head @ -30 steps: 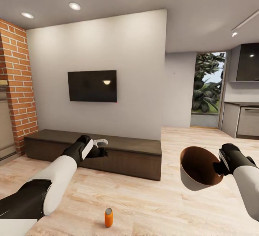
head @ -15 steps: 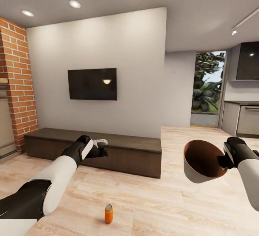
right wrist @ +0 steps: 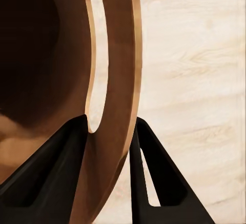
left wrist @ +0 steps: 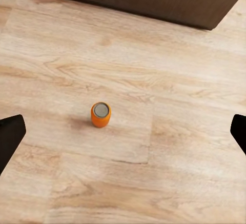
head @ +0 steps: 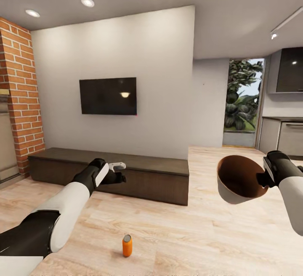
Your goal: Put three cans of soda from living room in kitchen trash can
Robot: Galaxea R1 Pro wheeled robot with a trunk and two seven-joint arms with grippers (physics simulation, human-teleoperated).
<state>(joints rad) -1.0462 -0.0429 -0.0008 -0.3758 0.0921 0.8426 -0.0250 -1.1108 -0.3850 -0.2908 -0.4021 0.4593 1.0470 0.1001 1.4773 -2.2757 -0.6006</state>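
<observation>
One orange can of soda (head: 127,245) with a silver top stands upright on the wood floor; the left wrist view looks down on this can (left wrist: 101,114). My left gripper (head: 121,172) hangs open well above the floor, its fingertips (left wrist: 10,137) spread wide on either side of the can, nothing between them. My right gripper (right wrist: 110,131) is shut on the rim of the tash can (head: 242,179), a beige bucket with a coppery inside (right wrist: 46,70), held tilted in the air with its mouth facing me. The other two cans are out of view.
A long dark-brown bench (head: 139,177) runs along the white wall under the TV (head: 108,96). A red brick column (head: 21,95) stands at the left. Kitchen cabinets (head: 286,137) and a window lie to the right, with wood floor between.
The whole head view has shifted slightly, so the camera moved. My right arm has lifted the tash can up and a little to the right. The left arm and the can stay put.
</observation>
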